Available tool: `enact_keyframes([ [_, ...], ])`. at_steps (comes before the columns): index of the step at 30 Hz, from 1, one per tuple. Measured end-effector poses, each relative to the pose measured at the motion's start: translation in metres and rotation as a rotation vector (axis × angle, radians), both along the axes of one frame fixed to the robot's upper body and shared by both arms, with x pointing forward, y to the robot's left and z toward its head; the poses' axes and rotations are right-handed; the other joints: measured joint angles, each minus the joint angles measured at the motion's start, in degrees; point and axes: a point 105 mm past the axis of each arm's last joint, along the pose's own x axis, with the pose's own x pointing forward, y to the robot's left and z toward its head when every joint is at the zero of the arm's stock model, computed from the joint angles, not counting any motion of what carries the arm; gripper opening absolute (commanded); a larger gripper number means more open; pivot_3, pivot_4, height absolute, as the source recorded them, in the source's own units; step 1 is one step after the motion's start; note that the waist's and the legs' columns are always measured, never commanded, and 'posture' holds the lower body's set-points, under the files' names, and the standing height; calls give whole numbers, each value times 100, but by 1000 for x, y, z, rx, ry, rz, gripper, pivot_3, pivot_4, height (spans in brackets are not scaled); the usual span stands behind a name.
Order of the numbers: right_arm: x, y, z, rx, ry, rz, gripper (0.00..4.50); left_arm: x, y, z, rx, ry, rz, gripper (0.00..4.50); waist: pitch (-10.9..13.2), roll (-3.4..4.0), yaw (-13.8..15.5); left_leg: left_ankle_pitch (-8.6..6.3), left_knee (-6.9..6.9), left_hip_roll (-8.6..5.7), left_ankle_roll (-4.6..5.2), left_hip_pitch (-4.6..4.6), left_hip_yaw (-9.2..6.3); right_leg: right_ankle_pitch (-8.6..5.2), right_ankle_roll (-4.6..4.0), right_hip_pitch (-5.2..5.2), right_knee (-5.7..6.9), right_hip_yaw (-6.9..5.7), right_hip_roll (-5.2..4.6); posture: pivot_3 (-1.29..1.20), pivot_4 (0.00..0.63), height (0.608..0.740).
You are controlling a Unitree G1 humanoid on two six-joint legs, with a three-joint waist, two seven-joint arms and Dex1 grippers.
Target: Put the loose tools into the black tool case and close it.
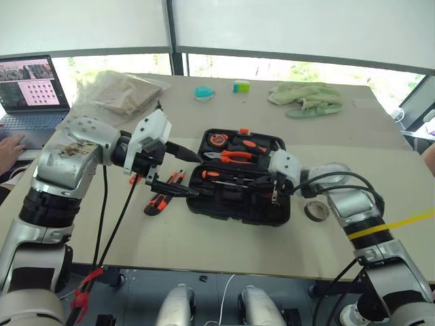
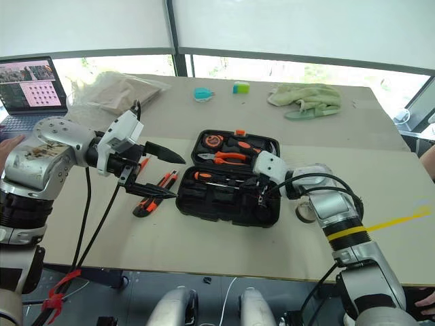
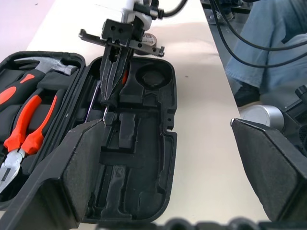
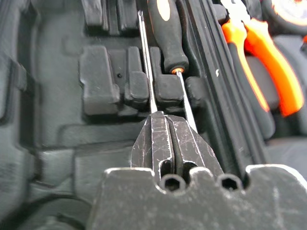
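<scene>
The black tool case (image 1: 234,212) lies open in the middle of the table. Pliers (image 1: 234,157) and a tape measure (image 1: 217,139) sit in its far half. My right gripper (image 4: 163,120) is down in the near half, shut on the thin metal shaft of a screwdriver (image 4: 146,62). A second screwdriver (image 4: 168,33) with a black-orange handle lies in the slot beside it. My left gripper (image 1: 196,175) hovers open at the case's left end, holding nothing. An orange-black utility knife (image 1: 158,202) lies loose on the table left of the case. A small tape roll (image 1: 316,210) lies to its right.
A laptop (image 1: 30,88) with a person's hand (image 1: 10,146) is at the far left. A plastic bag (image 1: 119,92), a green cloth (image 1: 306,97) and two small teal items (image 1: 204,92) lie at the back. The table's front edge runs just below the case.
</scene>
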Motion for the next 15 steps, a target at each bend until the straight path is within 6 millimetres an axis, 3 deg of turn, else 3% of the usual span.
enact_keyframes([
  [5, -11, 7, 13, 184, 95, -23, 46, 3, 2, -3, 8, -6, 34, 4500, 3, 0, 10, 0, 0, -1, 0, -21, -3, 0, -1, -22, 12, 4, -1, 0, 150, 740],
  [7, -14, 9, 30, 272, 114, -38, 591, 4, 3, -8, 5, 1, 56, 4500, 8, 3, 13, 0, 0, -1, 0, -27, -14, 0, -1, -32, 19, 5, -4, 0, 150, 740],
  [8, -18, 7, 45, 324, 117, -46, 738, 5, 5, -12, -2, 9, 82, 4500, 9, 5, 12, 0, -1, -1, 0, -28, -25, 0, -1, -35, 22, 7, -5, 0, 150, 740],
  [9, -28, 2, 70, 394, 112, -48, 1257, 6, 11, -16, -18, 24, 139, 4500, 15, 6, 14, 0, -2, 0, 0, -31, -45, 0, -1, -37, 22, 5, -6, 0, 150, 740],
  [11, -41, -6, 96, 445, 88, -42, 1877, 8, 22, -21, -30, 43, 224, 4500, 19, -2, 15, 0, -4, 2, 0, -31, -54, 0, -1, -35, 20, -1, -4, 0, 150, 740],
  [13, -59, -7, 108, 490, 109, -11, 2433, 6, 35, -22, -49, 54, 305, 4500, 20, -3, 6, 0, -7, 6, 0, -29, -56, -1, -3, -33, 18, -2, -4, 0, 150, 740],
  [15, -80, -5, 111, 510, 156, 36, 3146, -5, 61, -31, -55, 70, 441, 4500, 20, -3, -46, -1, -17, 11, 0, -23, -51, -2, -5, -34, 15, 4, -8, 0, 150, 740],
])
